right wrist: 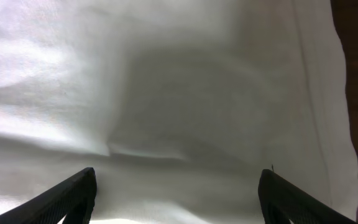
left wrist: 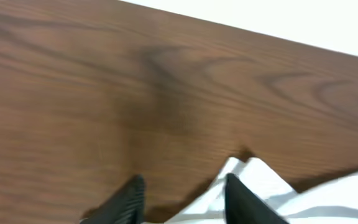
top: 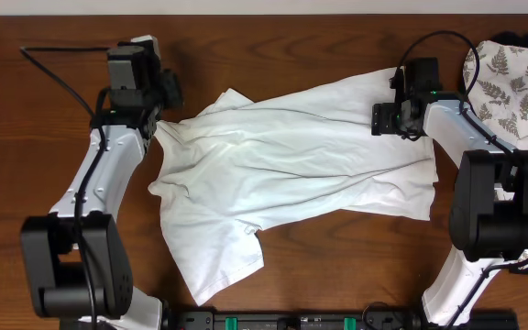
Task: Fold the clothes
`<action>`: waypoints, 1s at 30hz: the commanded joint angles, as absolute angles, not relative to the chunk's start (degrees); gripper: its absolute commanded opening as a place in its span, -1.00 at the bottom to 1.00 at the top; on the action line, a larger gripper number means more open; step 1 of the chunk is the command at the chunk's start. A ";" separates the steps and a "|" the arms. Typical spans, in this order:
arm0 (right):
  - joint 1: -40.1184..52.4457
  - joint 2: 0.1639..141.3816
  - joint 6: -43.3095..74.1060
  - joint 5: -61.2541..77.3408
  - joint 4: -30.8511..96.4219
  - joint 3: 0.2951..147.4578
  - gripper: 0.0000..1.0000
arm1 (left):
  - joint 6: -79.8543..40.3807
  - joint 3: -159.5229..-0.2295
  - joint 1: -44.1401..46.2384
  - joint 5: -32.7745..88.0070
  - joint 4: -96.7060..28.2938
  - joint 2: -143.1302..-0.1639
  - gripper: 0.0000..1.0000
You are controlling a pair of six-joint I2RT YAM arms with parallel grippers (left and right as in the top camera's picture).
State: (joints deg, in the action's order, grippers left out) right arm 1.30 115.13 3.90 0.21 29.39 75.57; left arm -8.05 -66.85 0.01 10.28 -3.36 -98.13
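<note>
Nearest: right gripper [right wrist: 178, 176], spread wide, empty, over the T-shirt [top: 291, 165]. Left gripper [left wrist: 185, 182] parted too, grasping nothing, a shirt corner beside one finger. Risks closing on bare table [top: 16, 183] or a mere corner, dragging the shirt crooked; wrinkles likely to spoil any fold. Lies spread between the arms, long axis side to side, slightly slanted; neck end probably toward the left arm.

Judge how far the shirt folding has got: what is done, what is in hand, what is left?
Done: the white T-shirt lies spread on the table, rumpled, with no neat fold showing. In hand: the left claw stands open at the shirt's left corner, and the right claw hangs open over its right part. Neither grips cloth. Left: essentially all the folding.
</note>
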 commanded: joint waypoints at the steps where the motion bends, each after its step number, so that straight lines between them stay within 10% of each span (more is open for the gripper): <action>1: 1.80 115.39 4.69 -0.19 29.54 76.12 0.64 | -7.07 -66.57 0.40 14.61 -2.39 -102.08 0.08; 30: 1.80 115.39 4.69 0.30 29.41 76.12 0.65 | -7.57 -66.57 -8.99 14.35 -9.67 -107.18 0.27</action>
State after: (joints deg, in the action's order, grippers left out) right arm 1.30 115.13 3.90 0.25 29.34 75.57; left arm -7.49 -66.67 -8.01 14.06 -8.86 -106.52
